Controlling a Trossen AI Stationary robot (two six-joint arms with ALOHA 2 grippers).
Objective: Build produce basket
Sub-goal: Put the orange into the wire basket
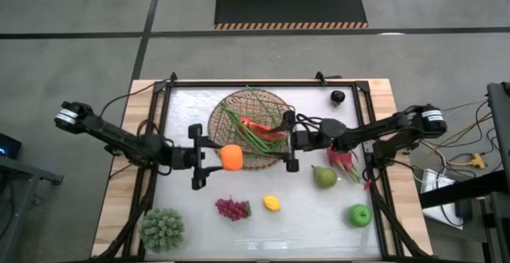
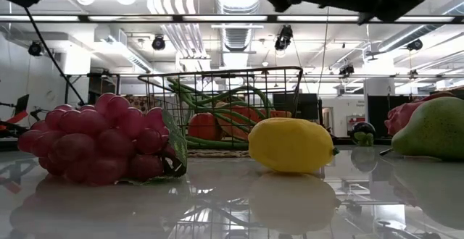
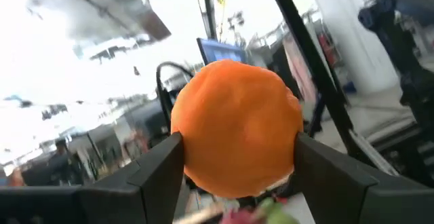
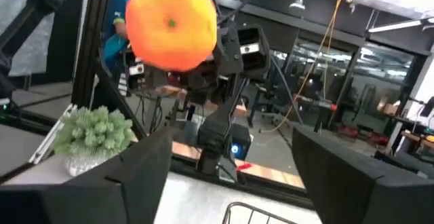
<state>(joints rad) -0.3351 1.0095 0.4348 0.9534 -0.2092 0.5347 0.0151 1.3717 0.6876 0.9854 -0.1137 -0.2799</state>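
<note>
Orange [image 1: 231, 158] clamped in left gripper [image 1: 224, 158] by basket [image 1: 225, 111], right gripper [image 1: 288, 140] open over rim.

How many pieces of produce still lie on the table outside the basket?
6: grapes, lemon, pear, green apple, dragon fruit, small dark round fruit. The orange is in the left gripper.

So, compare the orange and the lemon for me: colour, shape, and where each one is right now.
The orange is round and deep orange; the lemon is oval, yellow and smaller. The orange is clamped in the left gripper at the basket rim, while the lemon lies free on the table, nearer its front edge. Both are smooth-skinned toy citrus.
</note>
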